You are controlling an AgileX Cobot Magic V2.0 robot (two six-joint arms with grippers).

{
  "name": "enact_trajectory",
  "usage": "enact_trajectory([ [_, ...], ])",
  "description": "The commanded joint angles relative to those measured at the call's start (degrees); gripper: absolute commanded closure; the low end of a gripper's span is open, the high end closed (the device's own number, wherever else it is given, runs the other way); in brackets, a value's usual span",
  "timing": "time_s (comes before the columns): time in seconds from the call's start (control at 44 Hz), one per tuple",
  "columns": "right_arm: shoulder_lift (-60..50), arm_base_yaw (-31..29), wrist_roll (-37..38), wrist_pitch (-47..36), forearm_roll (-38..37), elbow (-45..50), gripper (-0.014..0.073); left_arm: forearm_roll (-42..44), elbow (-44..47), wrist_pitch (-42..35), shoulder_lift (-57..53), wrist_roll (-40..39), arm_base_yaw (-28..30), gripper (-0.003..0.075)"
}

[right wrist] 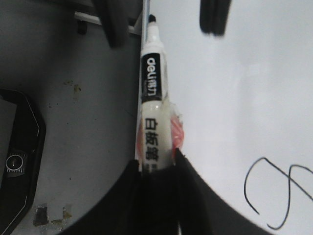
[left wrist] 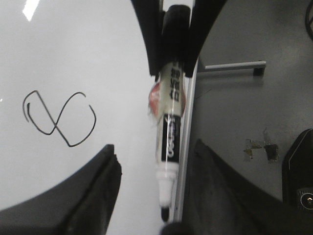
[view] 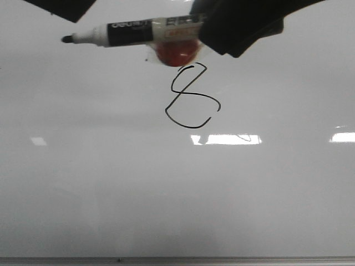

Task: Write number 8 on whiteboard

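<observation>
Now 8 (view: 191, 97) mid-whiteboard (view: 100, 194) (frame (view: 177, 259) far), room around

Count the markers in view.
1. The marker is clamped in the right gripper, uncapped, held above the whiteboard beside the 8. No others visible.

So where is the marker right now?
In the front view the marker lies level near the top, held at its right end by the right claw, just above the number 8.
</observation>
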Motion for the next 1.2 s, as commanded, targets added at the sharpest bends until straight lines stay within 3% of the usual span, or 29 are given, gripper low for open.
enact_trajectory([
  [0.0, -1.5, 2.3, -0.6, -4.4, 0.5, -2.0, 0.0652, -0.5, -1.9, -3.3, 0.5, -1.0, -1.4, 0.0382],
  [0.364, -1.5, 4.5, -0.6, -6.2, 0.4, -2.0, 0.0652, -0.7, -1.9, -2.8, 2.1, -1.0, -3.6, 0.0411],
  [0.75, -1.5, 4.5, -0.2, -5.4, 0.0, -2.0, 0.0645, -0.7, -1.9, -2.8, 2.1, -1.0, -3.6, 0.0698],
  [0.818, -1.5, 4.5, 1.0, -5.4, 0.0, -2.0, 0.0585, -0.7, -1.9, -2.8, 2.1, -1.0, -3.6, 0.0729],
  [0.864, -1.5, 4.5, 2.3, -5.4, 0.0, -2.0, 0.0492, -0.7, -1.9, -2.8, 2.1, -1.0, -3.6, 0.0738],
  [0.977, -1.5, 4.5, 7.9, -5.6, 0.0, -2.0, 0.0174, -0.7, -1.9, -2.8, 2.4, -1.2, -3.6, 0.0739],
  [1.045, -1.5, 4.3, 11.6, -6.0, 0.0, -2.0, 0.0036, -0.8, -1.8, -2.8, 3.1, -2.0, -3.4, 0.0739],
  [1.182, -3.3, 3.0, 16.1, -7.3, -1.5, -2.0, 0.0005, -1.0, -0.3, -3.4, 4.3, -3.7, -2.1, 0.0739],
])
